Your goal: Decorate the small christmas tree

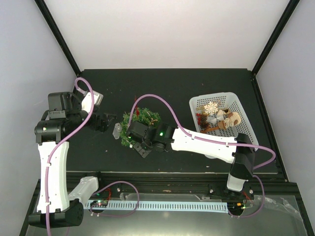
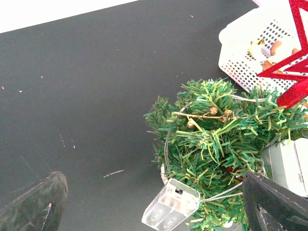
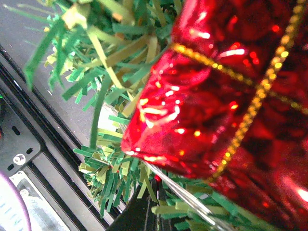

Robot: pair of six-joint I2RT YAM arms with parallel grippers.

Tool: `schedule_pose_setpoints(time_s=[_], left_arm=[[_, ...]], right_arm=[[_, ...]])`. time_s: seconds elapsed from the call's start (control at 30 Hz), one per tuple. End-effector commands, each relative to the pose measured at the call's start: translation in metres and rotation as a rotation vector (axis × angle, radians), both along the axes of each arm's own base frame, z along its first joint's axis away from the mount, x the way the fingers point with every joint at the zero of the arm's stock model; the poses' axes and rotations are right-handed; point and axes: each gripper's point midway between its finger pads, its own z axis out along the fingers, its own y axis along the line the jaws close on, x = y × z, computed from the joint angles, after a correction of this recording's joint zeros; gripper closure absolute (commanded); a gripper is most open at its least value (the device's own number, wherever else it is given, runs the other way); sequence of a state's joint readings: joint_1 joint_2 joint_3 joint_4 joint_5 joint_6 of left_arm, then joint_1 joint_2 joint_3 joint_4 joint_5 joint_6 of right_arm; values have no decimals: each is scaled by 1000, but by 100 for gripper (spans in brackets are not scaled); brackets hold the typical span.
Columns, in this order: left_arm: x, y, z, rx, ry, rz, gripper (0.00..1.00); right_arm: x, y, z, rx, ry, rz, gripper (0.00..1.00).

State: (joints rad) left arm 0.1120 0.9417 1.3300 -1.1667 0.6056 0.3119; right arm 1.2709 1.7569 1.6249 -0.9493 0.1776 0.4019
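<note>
The small christmas tree (image 1: pixel 141 119) stands mid-table in its cream pot, with a red star (image 2: pixel 294 62) on top and a gold sprig (image 2: pixel 204 115) in the needles. A clear battery box (image 2: pixel 171 206) on a wire hangs at the tree's left side. My left gripper (image 1: pixel 109 122) is open and empty just left of the tree, its fingers (image 2: pixel 36 204) wide apart. My right gripper (image 1: pixel 129 139) is pushed into the tree's front. Its dark fingers (image 3: pixel 144 211) sit together under a shiny red gift ornament (image 3: pixel 231 91) with gold cord, pressed among the needles (image 3: pixel 103 144).
A white mesh basket (image 1: pixel 244 109) with a snowflake and several other ornaments stands at the right, also seen in the left wrist view (image 2: pixel 250 53). The black rail (image 1: pixel 162 179) runs along the table's near edge. Purple cables loop over both arms.
</note>
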Motion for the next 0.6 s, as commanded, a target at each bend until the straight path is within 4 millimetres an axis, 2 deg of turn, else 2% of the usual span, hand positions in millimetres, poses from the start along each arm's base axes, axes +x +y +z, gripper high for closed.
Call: schedule_pose_setpoints(time_s=[0.0, 0.13, 0.2, 0.3, 0.57], left_arm=[[-6, -1, -1, -17, 6, 2, 1], [-5, -2, -1, -19, 4, 1, 1], [-6, -2, 0, -19, 1, 2, 1], [-6, -2, 0, -21, 3, 1, 1], [-7, -2, 0, -19, 3, 1, 1]], right_arm=[[4, 3, 11, 34, -12, -10, 96], [4, 6, 10, 35, -8, -11, 95], [4, 6, 9, 32, -6, -15, 91], [6, 7, 11, 39, -11, -24, 86], [8, 2, 25, 54, -31, -41, 82]])
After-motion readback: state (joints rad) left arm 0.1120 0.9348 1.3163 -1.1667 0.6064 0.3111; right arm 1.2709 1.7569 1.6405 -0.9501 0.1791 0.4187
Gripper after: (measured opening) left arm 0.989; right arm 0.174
